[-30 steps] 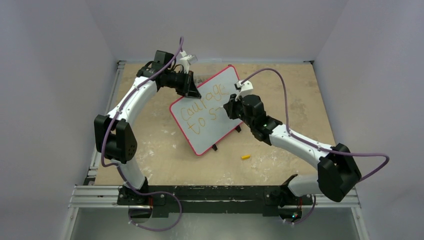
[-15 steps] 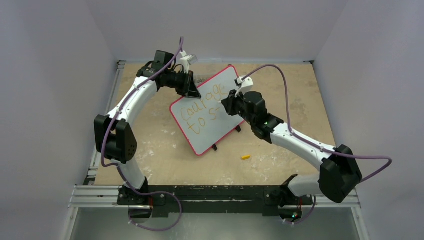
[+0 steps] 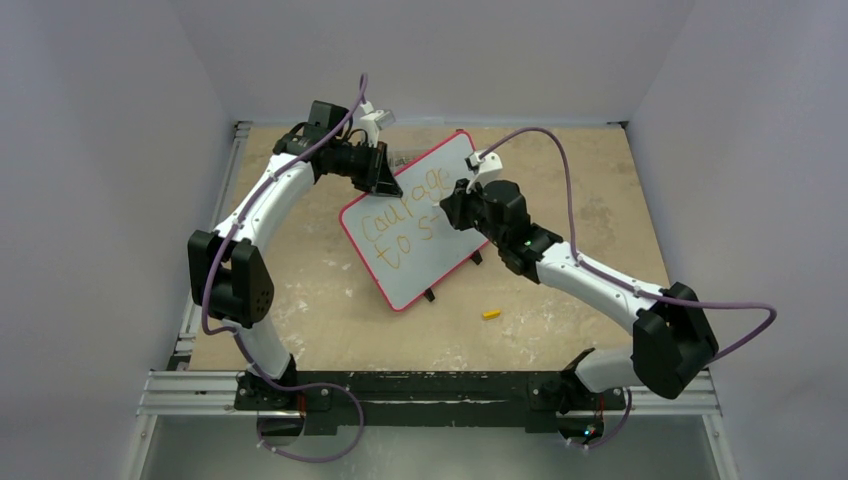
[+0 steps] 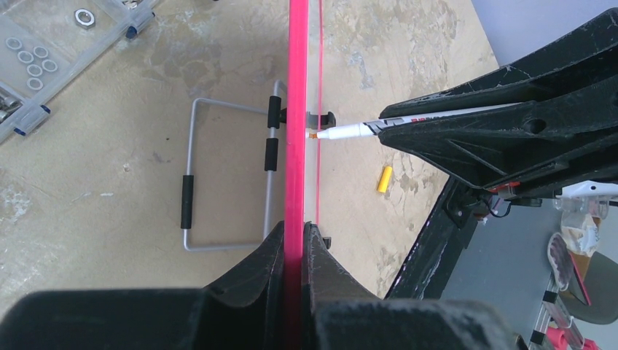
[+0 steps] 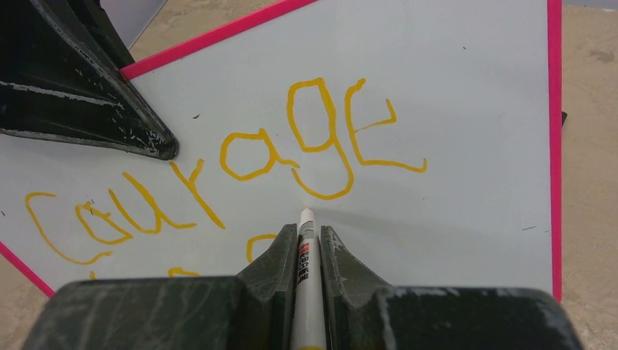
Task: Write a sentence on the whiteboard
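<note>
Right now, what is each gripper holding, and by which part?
The left gripper clamps the whiteboard by its red-pink rim; the right gripper pinches the marker by its barrel.

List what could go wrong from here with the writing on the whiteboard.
1. The left gripper pinches only the thin rim of the whiteboard. A hard push from the marker could shift the board on its wire stand and bend the strokes.
2. The marker tip, held in the right gripper, sits just under the tail of the g in the first line of the sentence. The next stroke might run into it.
</note>
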`<action>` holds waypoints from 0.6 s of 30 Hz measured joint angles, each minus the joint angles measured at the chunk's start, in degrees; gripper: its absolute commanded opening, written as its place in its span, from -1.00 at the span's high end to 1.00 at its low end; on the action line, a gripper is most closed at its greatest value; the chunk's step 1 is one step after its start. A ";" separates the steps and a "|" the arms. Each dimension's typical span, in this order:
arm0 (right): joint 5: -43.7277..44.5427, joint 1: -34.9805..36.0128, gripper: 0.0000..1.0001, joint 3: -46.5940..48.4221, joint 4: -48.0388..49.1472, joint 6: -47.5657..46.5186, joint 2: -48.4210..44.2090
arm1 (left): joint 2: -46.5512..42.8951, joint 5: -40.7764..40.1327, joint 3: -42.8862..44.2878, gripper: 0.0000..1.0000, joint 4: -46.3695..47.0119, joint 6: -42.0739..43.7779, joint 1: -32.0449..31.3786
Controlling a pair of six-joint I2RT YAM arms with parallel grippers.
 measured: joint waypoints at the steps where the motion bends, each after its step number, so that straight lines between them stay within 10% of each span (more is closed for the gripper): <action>1: -0.07 -0.02 1.00 -0.02 0.00 0.07 0.00 | 0.00 -0.02 -0.02 1.00 0.00 0.00 0.00; 18: -0.48 -0.07 1.00 -7.34 0.81 1.97 -2.73 | -0.09 -0.11 -0.04 1.00 -0.04 0.00 -0.04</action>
